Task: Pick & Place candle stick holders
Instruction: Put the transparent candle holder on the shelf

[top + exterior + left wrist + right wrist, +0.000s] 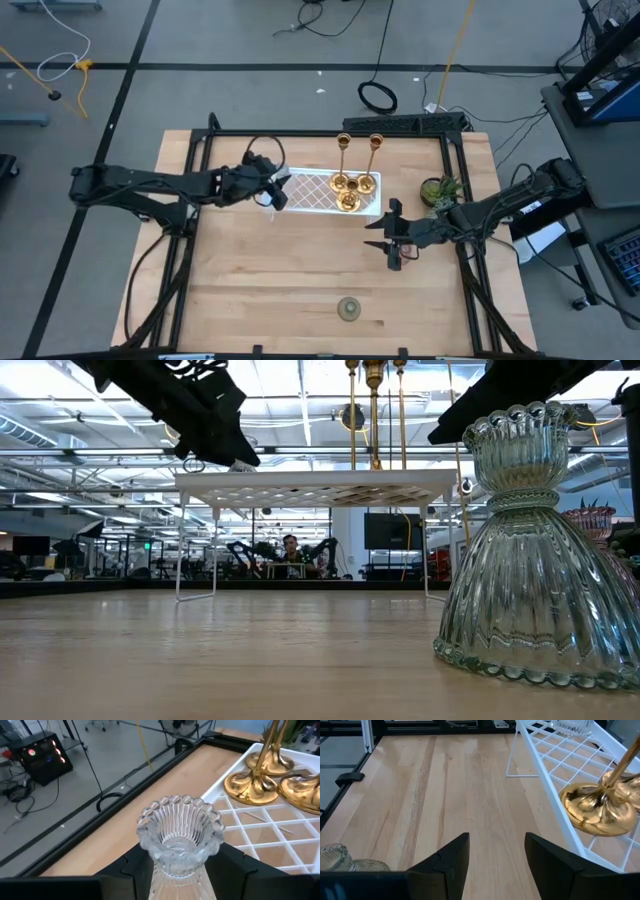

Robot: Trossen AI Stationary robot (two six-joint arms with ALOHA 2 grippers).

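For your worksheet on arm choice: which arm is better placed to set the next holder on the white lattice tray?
Left: its gripper already holds the clear ribbed glass holder beside the white lattice tray. The right gripper is open and empty.

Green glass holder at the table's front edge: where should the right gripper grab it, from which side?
Take the green glass holder at its narrow neck, below the scalloped cup and above the flared ribbed skirt. It stands upright and alone, so the open right gripper can come in level from the side.
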